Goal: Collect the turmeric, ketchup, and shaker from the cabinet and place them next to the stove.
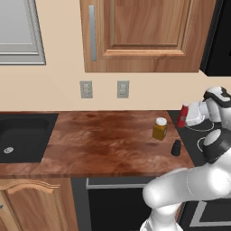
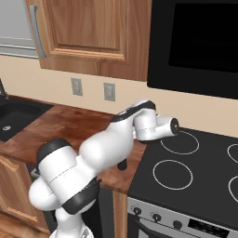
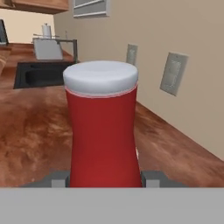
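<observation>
Ketchup stands upright between the two dark fingertips of the gripper, its white cap on top and its red body rising close before the hand camera — the fingers sit tight against both sides of the bottle near its base, so the gripper is closed on it. In the left base view the bottle shows as a slim red shape held in the air over the left edge of the stove, with the white hand pressed against it from the right. The turmeric, an amber jar with a white lid, stands upright on the counter just left of and a little in front of the ketchup, apart from it. The shaker, small and near-black, stands further forward, close to the cooktop's edge; in the right base view a dark sliver of it peeks out beneath the arm. The cabinet hangs on the wall above with its raised-panel door closed. Two outlets sit on the beige wall below it, and the black sink lies at the counter's far left — well apart from the three containers. The cooktop's white rings show plainly in the right base view.
</observation>
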Tool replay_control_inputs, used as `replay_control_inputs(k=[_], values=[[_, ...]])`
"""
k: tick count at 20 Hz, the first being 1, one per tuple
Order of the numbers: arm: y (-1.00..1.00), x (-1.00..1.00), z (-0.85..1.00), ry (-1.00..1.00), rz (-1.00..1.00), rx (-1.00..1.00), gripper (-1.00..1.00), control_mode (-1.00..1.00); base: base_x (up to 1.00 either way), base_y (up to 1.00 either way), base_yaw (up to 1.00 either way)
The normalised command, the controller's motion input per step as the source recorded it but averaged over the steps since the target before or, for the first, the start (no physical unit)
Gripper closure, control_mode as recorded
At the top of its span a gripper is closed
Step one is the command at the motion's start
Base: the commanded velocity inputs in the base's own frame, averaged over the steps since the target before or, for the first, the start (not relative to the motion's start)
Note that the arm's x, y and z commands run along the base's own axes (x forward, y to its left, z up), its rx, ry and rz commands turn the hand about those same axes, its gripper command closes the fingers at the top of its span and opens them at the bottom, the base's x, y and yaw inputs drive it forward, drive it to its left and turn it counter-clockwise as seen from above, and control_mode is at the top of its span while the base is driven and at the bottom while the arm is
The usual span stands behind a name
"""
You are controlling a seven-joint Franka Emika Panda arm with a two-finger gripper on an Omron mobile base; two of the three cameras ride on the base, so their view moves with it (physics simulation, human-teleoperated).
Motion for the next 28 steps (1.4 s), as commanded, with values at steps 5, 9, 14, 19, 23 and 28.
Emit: replay_control_inputs(k=[5,9,14,19,23,28], values=[[-0.08,0.14,-0.28,0.0,0.02,0.0,1.0,-1.0,0.0,0.0,0.0],[-0.04,0.2,-0.3,0.01,0.05,0.0,1.0,-1.0,0.0,0.0,0.0],[-0.05,0.14,-0.3,0.0,0.06,0.0,1.0,-1.0,0.0,0.0,0.0],[-0.05,0.07,-0.33,0.0,0.05,0.0,1.0,-1.0,0.0,0.0,0.0],[-0.01,0.06,-0.3,0.0,0.05,0.0,1.0,-1.0,0.0,0.0,0.0],[0.0,0.05,-0.28,0.0,0.05,0.0,1.0,-1.0,0.0,0.0,0.0]])
